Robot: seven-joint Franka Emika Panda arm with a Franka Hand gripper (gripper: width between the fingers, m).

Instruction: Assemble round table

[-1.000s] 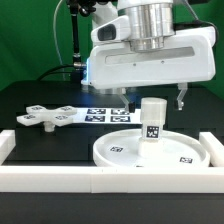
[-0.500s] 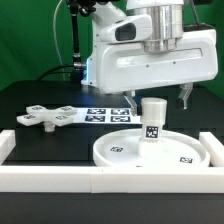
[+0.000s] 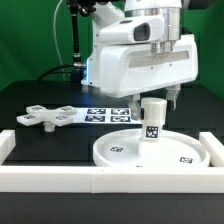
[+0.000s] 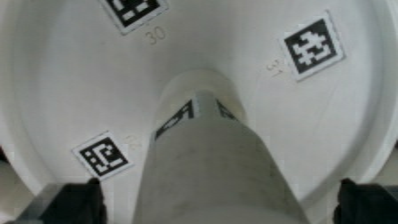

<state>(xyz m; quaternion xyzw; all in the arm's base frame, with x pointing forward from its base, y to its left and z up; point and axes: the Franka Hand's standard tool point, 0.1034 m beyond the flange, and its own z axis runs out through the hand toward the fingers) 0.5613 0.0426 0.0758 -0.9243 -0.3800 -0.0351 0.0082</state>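
Note:
The large rimmed round disc (image 3: 150,150) lies flat near the front, and it fills the wrist view (image 4: 214,40). The short cylindrical post (image 3: 152,122) stands upright on the disc, with a tag on its side. My gripper (image 3: 153,98) hangs just above the post's top, open, with one finger on each side. In the wrist view the post (image 4: 205,150) runs between the two dark fingertips (image 4: 80,205), which stand apart from it. The flat cross-shaped piece (image 3: 48,116) lies on the black table at the exterior view's left.
The marker board (image 3: 103,113) lies behind the disc. White straight border rails run along the front (image 3: 110,184) and up both sides (image 3: 213,145). A green backdrop and a camera stand rise behind the arm.
My gripper has shifted slightly. The post, disc and cross-shaped piece have not moved.

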